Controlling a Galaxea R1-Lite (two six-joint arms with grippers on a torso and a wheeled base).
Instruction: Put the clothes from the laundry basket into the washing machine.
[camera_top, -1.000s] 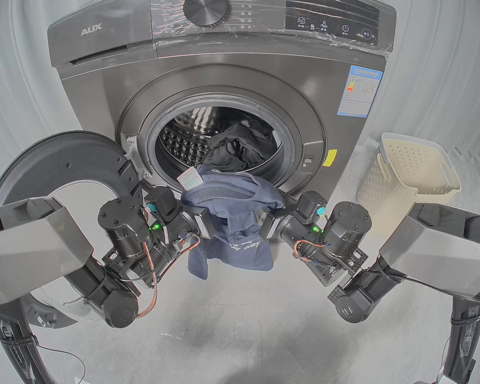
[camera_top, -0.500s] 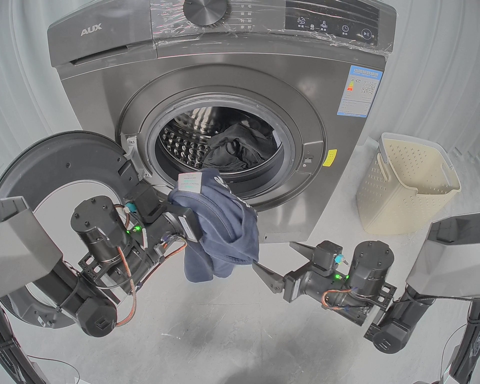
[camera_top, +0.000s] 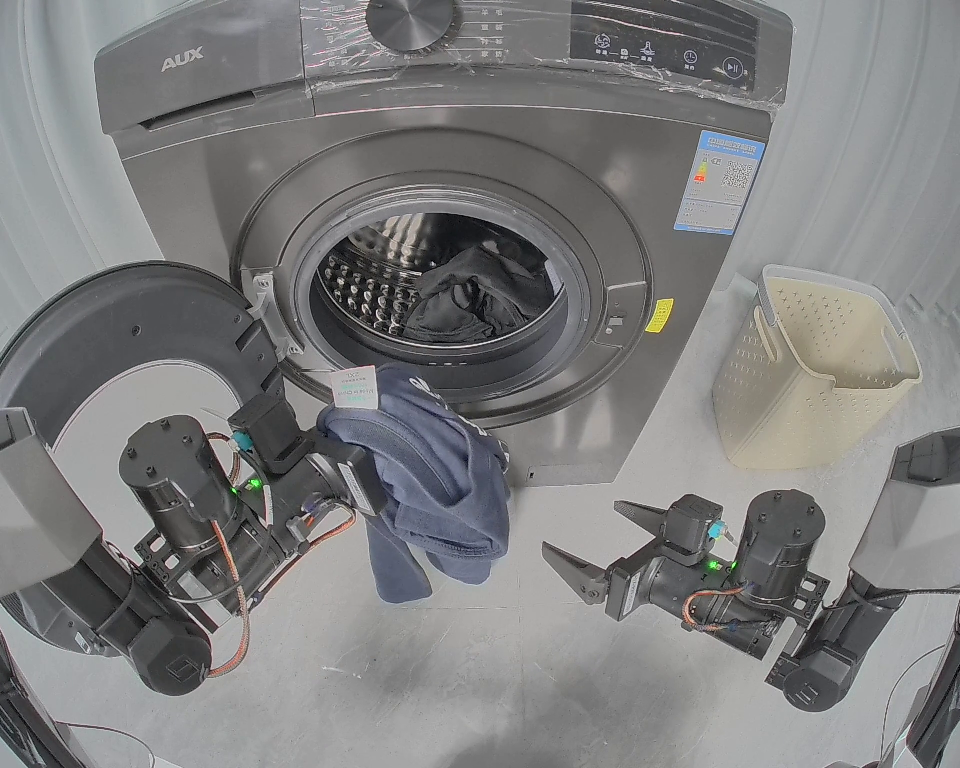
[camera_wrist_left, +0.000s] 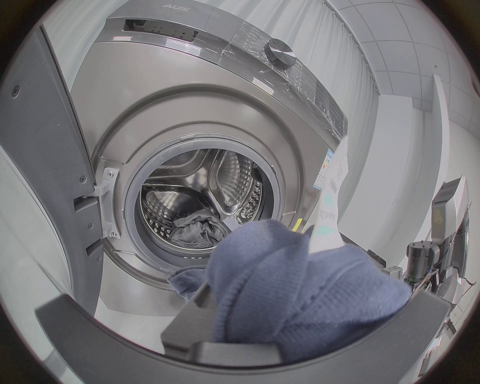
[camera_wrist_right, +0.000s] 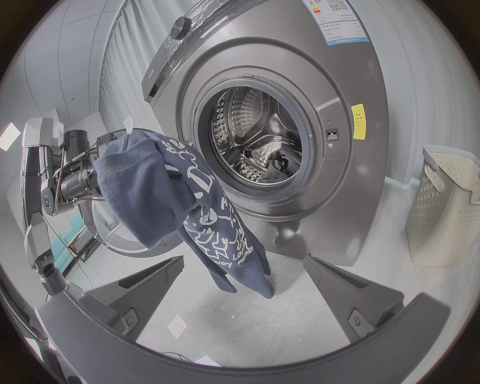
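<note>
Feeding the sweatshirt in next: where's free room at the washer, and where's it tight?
The drum is bare on its left, beside the dark garment heaped right of centre. The floor between the hanging navy sweatshirt and the open right gripper is free. Tight: between sweatshirt and door.

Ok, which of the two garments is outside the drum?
The navy sweatshirt, hanging from the left gripper; the black garment lies inside the drum.
</note>
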